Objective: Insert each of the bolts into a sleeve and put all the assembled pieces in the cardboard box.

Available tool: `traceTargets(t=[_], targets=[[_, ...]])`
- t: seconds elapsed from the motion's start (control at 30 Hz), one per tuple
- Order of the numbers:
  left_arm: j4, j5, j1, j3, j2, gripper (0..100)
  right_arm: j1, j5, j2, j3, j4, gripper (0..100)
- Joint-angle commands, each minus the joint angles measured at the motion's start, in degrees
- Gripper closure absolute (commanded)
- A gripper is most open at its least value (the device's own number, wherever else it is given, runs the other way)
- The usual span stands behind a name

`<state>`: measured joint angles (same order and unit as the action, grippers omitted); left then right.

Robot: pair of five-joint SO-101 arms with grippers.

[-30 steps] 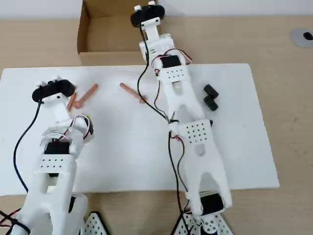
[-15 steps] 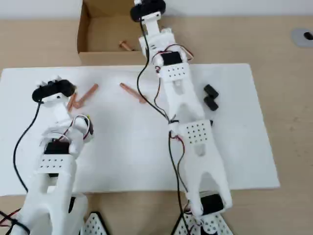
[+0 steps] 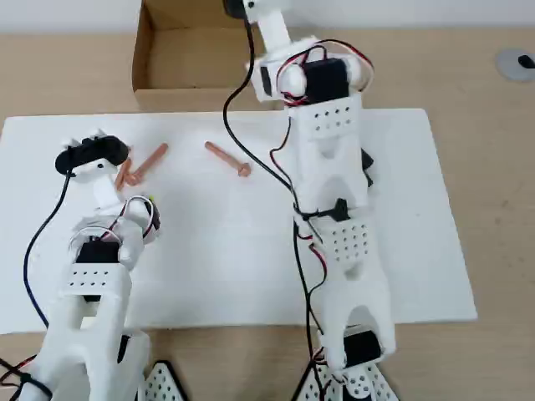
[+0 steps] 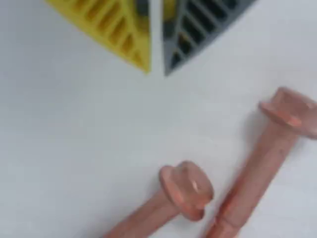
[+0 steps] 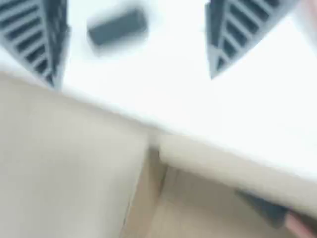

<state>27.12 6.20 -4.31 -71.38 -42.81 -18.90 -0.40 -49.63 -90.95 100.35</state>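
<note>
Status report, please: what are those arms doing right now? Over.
Left end effector shut, empty, beside two bolts. Right end effector open, near cardboard box. Third bolt loose.

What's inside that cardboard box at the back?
From above, the box's visible floor looks bare, but the right arm covers its right side. The right wrist view shows a blurred dark piece, probably inside.
</note>
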Motion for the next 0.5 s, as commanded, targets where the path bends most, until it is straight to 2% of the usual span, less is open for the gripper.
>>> traceTargets(t=[0.0,0.07,0.23,0.47], targets=[[-0.8,0.1,0.7,3.0,0.0,97,2.7,-0.6,5.1,2.3,2.2,89.0],[-0.7,0.1,0.7,3.0,0.0,97,3.3,-0.6,6.9,4.5,2.2,98.9],[-0.6,0.0,0.7,2.9,0.0,98,4.7,-0.4,13.8,21.6,2.3,98.8],[-0.5,0.3,0.4,3.1,0.0,98,3.1,1.7,39.8,57.6,2.1,98.7]])
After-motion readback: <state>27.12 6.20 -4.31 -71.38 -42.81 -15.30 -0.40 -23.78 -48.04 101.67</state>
